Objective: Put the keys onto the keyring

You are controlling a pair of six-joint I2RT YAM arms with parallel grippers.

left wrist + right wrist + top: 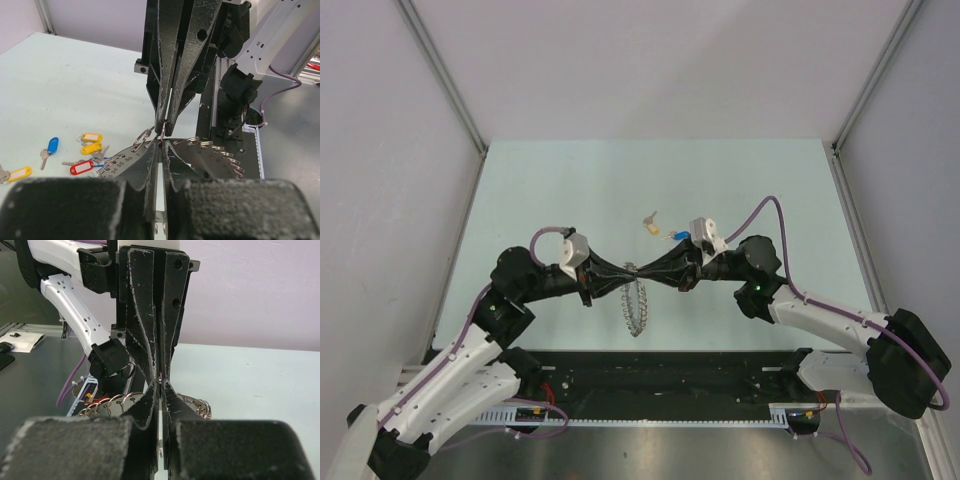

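The keyring [637,310] is a silver band of small loops that hangs between my two grippers above the table. My left gripper [625,271] and right gripper [647,272] meet tip to tip on its top edge, each shut on the band. In the left wrist view the left gripper [161,144] pinches the numbered band [117,161] and the right fingers [172,100] come from above. In the right wrist view the right gripper [160,386] pinches the keyring [112,405]. Loose keys lie on the table: blue tag [52,145], yellow tags [91,137], red tag [81,167].
In the top view one yellow-tagged key [650,222] lies behind the grippers, and a blue-tagged key lies by the right wrist. The pale green table [570,190] is walled by grey panels. A black rail [660,375] runs along the near edge.
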